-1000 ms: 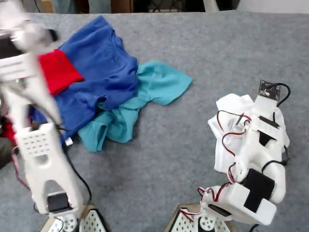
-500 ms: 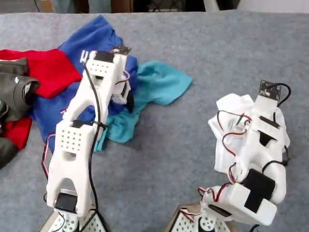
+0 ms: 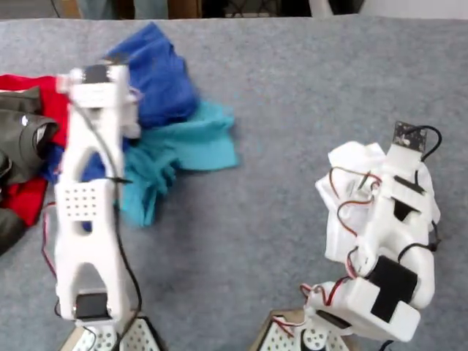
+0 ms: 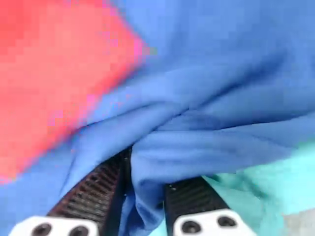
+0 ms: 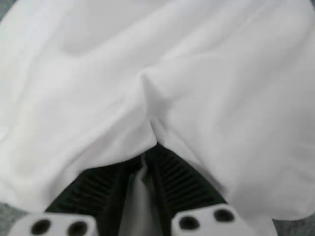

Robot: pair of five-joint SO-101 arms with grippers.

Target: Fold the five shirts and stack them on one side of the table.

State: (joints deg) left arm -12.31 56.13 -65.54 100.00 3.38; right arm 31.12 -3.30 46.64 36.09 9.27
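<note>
A pile of shirts lies at the table's left. The blue shirt (image 3: 157,73) is bunched up, with the teal shirt (image 3: 186,142) beside it. The red shirt (image 3: 29,84) and a dark grey shirt (image 3: 22,139) lie at the left edge. My left gripper (image 4: 147,162) is shut on a fold of the blue shirt (image 4: 206,98), with red cloth (image 4: 54,73) and teal cloth (image 4: 261,182) on either side. The white shirt (image 3: 351,164) lies crumpled at the right under my right arm (image 3: 395,197). My right gripper (image 5: 145,157) is shut on a fold of the white shirt (image 5: 211,88).
Grey felt (image 3: 292,88) covers the table, with open room across the middle and the far right. Both arm bases stand at the near edge. More red and dark cloth hangs over the left edge (image 3: 11,208).
My left arm swung in over the blue shirt and then pulled back left, dragging the blue and teal shirts with it and bunching them. The right arm and white shirt stayed still.
</note>
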